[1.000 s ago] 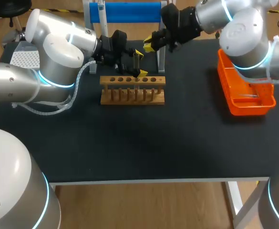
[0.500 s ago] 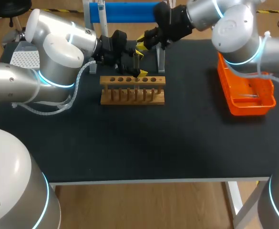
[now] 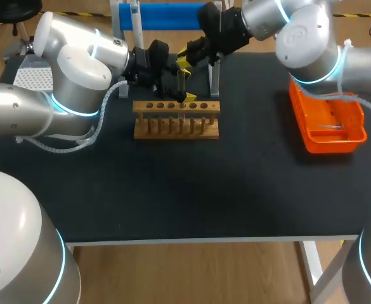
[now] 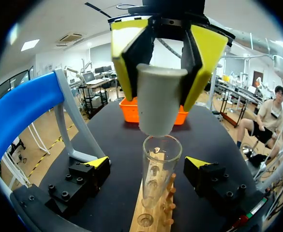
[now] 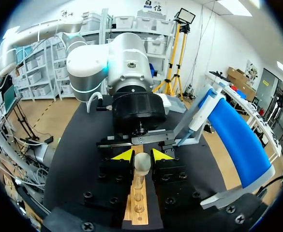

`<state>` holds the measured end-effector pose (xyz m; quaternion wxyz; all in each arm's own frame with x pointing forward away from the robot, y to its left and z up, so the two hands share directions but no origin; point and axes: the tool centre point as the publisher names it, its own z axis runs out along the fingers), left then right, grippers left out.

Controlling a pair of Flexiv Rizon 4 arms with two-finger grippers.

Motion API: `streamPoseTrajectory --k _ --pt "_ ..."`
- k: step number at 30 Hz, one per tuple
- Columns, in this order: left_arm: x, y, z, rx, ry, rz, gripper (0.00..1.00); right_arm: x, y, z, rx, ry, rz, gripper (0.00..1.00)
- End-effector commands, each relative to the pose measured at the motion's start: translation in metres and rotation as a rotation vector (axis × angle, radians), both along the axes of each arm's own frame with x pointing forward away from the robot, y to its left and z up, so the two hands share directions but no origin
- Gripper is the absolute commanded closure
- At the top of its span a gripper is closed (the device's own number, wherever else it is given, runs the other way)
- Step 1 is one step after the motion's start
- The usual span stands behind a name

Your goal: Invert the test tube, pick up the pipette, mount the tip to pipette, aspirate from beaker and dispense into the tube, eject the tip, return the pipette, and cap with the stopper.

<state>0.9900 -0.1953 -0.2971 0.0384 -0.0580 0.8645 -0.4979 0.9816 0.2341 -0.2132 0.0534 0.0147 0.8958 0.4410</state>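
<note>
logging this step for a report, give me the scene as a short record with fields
stopper: in the right gripper, just above the tube mouth
test tube: upright in the wooden rack, not yet capped
left gripper: open, one finger each side of the tube
orange tray: on the table under the right arm
</note>
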Motion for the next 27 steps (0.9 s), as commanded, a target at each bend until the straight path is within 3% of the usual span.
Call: streamPoseTrajectory --k 1,27 --pt "0.001 0.0 0.0 0.002 0.002 -0.002 0.0 0.001 0.001 -0.002 -0.004 0.006 0.003 1.0" --pt "0.001 0.0 0.0 0.002 0.002 -0.002 0.0 -0.007 0.0 -0.014 -0.006 0.028 0.002 1.0"
